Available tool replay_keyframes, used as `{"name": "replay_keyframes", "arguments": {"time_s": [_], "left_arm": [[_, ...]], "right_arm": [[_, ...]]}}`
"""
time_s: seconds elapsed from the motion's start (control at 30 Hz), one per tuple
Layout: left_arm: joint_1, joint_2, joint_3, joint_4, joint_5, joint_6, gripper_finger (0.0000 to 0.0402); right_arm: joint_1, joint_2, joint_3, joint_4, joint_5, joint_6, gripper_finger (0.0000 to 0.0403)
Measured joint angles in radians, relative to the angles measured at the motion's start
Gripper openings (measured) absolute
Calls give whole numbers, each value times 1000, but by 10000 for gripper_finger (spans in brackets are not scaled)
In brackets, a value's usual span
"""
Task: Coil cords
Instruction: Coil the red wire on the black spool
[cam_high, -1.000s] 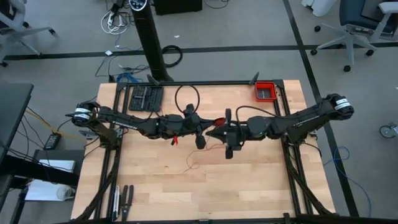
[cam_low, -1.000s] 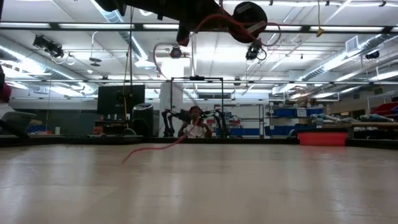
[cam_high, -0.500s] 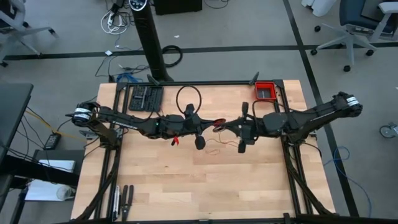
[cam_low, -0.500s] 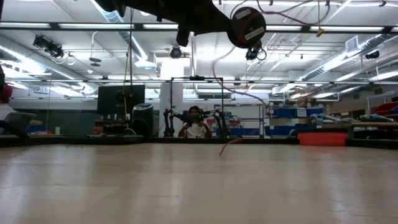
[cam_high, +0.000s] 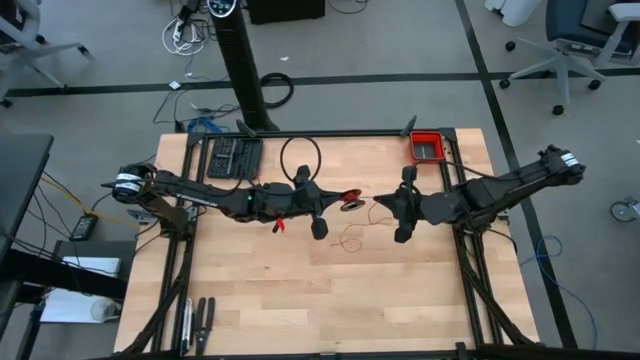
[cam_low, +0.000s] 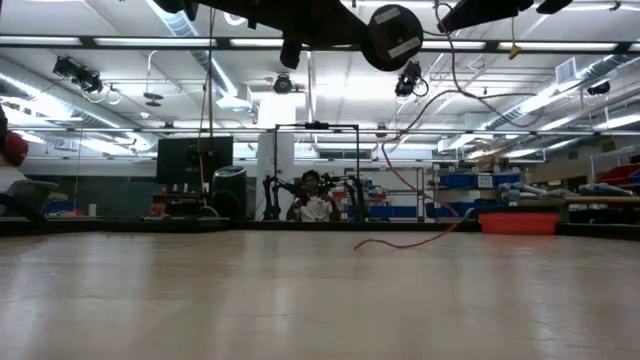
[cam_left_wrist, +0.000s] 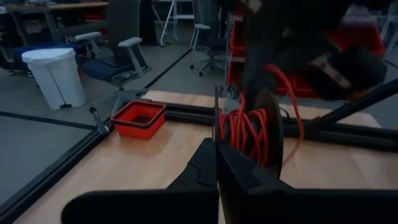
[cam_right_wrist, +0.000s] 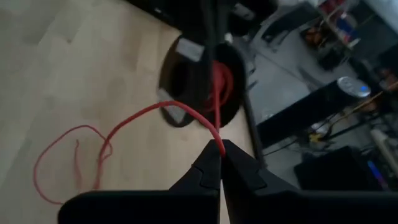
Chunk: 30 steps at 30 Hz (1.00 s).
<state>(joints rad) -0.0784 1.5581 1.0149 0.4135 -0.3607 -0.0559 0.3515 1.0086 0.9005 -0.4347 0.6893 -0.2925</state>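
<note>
The wooden table carries a red bin at its far right corner. Both arms meet above its middle. The left gripper is clamped shut on a black spool wound with red cord. The right gripper – just beside it – pinches the cord's free strand, which sags from the spool and loops loosely on the table's middle, nearer the right arm.

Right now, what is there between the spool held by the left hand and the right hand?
In the high view, only the red cord spans from the spool in the left hand to the right hand; its slack loops on the table below.
</note>
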Motion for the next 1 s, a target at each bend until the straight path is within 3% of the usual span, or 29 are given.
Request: {"name": "replay_keyframes", "arguments": {"time_s": [0.27,0.47,0.7,1.0], "left_arm": [[-1,0,0,76,0,-5,0],[-16,0,0,88,-21,-7,0],[-19,-1,0,84,-47,-8,0],[-19,-2,0,63,-63,-9,0]], "right_arm": [[-20,95,0,18,-87,116,30],[-31,188,-62,211,-236,146,39],[-34,251,-163,369,-215,231,48],[-34,250,-222,447,-216,300,101]]}}
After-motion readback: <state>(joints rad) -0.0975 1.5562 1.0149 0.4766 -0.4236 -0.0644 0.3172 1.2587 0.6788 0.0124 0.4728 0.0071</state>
